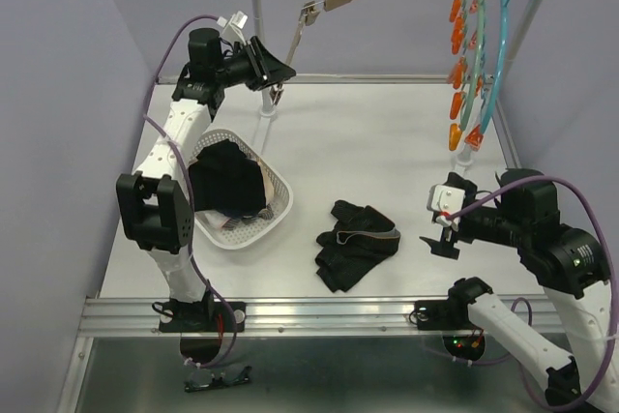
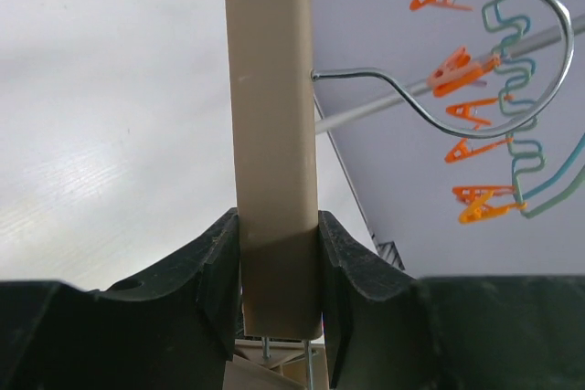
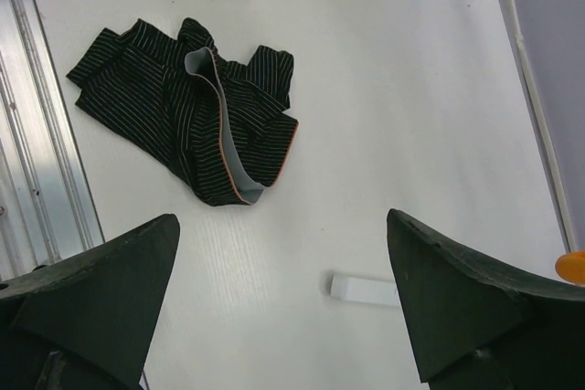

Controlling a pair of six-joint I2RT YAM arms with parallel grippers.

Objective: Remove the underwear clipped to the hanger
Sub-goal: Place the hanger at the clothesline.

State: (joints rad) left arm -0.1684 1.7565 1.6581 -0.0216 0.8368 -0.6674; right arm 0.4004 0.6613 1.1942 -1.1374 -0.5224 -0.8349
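Removal appears done: left gripper (image 2: 279, 262) clamps the bare tan hanger (image 2: 270, 134), right gripper (image 3: 283, 299) gapes idle, striped black underwear (image 1: 356, 242) lies near the table (image 1: 387, 132) front edge, and dark garments (image 1: 227, 181), probably more underwear, fill the left-edge basket (image 1: 280, 212).

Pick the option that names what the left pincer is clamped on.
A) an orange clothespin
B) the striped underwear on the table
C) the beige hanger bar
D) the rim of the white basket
C: in the left wrist view the left pincer has its fingers pressed against both sides of the beige hanger bar.
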